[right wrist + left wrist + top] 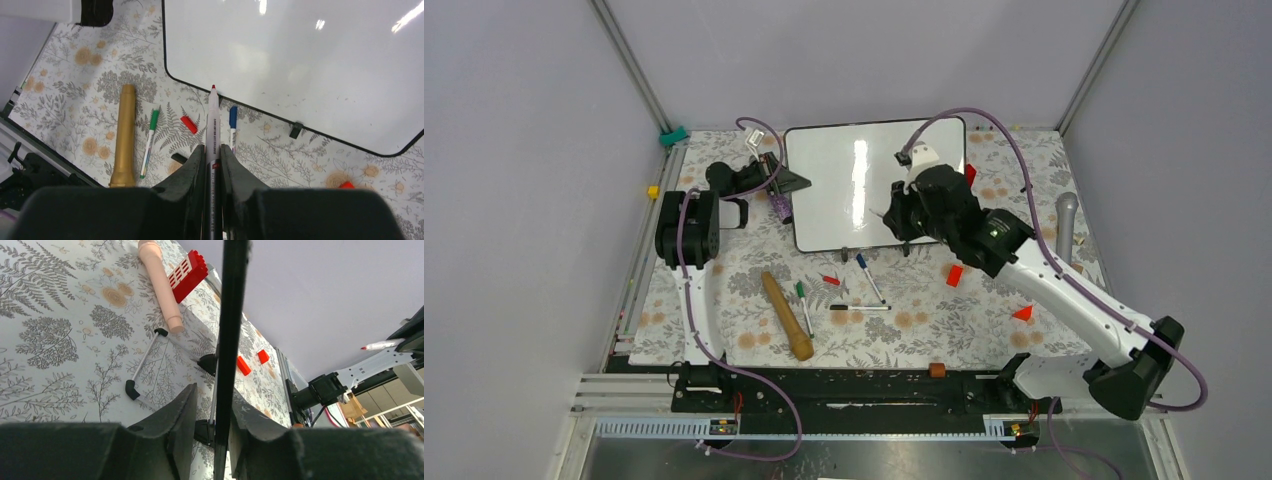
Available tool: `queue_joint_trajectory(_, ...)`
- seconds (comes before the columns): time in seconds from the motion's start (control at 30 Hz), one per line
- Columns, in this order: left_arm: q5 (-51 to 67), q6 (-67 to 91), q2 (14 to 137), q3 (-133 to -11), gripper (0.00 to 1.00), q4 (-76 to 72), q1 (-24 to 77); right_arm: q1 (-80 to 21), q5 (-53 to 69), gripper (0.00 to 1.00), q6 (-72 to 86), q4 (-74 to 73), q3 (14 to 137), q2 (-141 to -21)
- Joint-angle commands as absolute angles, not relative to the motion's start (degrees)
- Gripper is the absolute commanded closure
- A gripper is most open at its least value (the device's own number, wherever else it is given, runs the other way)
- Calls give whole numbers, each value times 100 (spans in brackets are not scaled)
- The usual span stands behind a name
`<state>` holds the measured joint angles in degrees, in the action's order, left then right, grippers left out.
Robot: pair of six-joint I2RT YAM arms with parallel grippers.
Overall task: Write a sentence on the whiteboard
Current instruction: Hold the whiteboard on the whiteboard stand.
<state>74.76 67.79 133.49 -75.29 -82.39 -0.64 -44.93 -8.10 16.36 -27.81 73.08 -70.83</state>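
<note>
The whiteboard [844, 185] stands level on legs at the back middle of the table, and its glossy face shows no red letters in the top view or the right wrist view [300, 60]. My left gripper [776, 188] is at the board's left edge. In the left wrist view it [214, 390] is closing on the thin black frame [232, 315], which I see edge-on. My right gripper [902, 215] hovers over the board's near right part. It [213, 147] is shut on an uncapped red-tipped marker [213, 120], whose tip points toward the board's near edge.
A wooden cylinder [786, 315], a green marker [804, 305], a blue marker [870, 278], a black marker [859, 307] and a red cap [830, 279] lie in front of the board. Red bricks [954, 275] and a grey handle [1066, 225] lie to the right.
</note>
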Motion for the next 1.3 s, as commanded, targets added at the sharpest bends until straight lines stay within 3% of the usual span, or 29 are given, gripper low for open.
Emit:
queue_joint_trajectory(0.0,7351,6235,12877,-7088,76,-8394,-32,-4462,-983,100,1572,-2630,8033,-7516)
queue_joint_trajectory(0.27,7440,6343,12959,-7136,93,-8402,-26,-4461,-906,100,1591,-2628,8559,-7935)
queue_joint_trajectory(0.4,7438,6312,12901,-7044,93,-8412,-33,-4459,-1023,100,1592,-2631,8548,-7984)
queue_joint_trajectory(0.47,7425,6311,12869,-6962,100,-8423,-29,-4463,-1058,100,1591,-2628,8548,-8008)
queue_joint_trajectory(0.77,7113,6071,12596,-6444,100,-8428,-119,-4460,-1292,100,1477,-2631,8806,-8252)
queue_joint_trajectory(1.27,7222,6379,12823,-6650,100,-8415,-107,-4462,-1437,100,1045,-1989,8614,-8206)
